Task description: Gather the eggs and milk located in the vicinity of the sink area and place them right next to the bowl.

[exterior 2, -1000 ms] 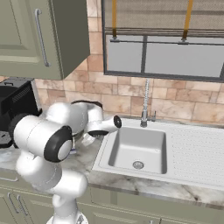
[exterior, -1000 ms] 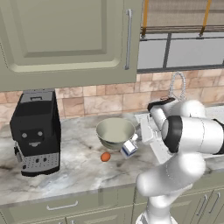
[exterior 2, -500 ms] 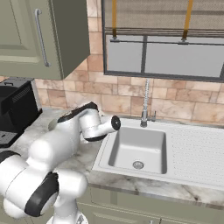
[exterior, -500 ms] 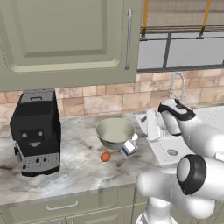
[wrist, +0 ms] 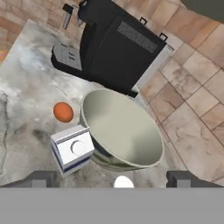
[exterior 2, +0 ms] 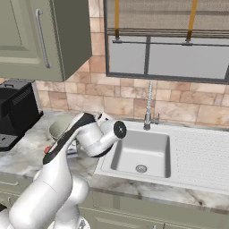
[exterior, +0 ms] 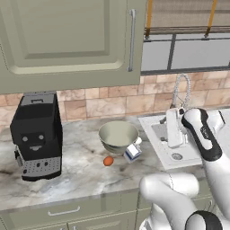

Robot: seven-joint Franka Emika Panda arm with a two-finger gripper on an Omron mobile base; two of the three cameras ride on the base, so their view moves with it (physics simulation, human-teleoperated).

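Observation:
The pale grey-green bowl (exterior: 118,136) (wrist: 120,129) stands on the marble counter (exterior: 76,173). The white and blue milk (exterior: 132,152) (wrist: 72,148) leans against its front right side. The orange-brown egg (exterior: 108,161) (wrist: 63,111) lies on the counter just in front of the bowl, a little left of the milk. My gripper (exterior: 170,130) (wrist: 113,179) hangs open over the left part of the sink (exterior: 152,120) (exterior 2: 134,150), right of the milk and apart from it, with nothing between its fingers. In the right base view my arm hides most of the bowl (exterior 2: 60,127).
A black coffee machine (exterior: 38,134) (wrist: 113,48) stands left of the bowl. The chrome faucet (exterior: 179,90) (exterior 2: 149,107) rises behind the sink basin, close to my hand. A wall cabinet (exterior: 67,40) hangs above the counter. The ribbed drainboard (exterior 2: 201,150) lies right of the basin.
My arm has swung to the right, and the hand has drawn back from beside the milk to over the sink. The gripper stayed open. Bowl, milk and egg have not moved.

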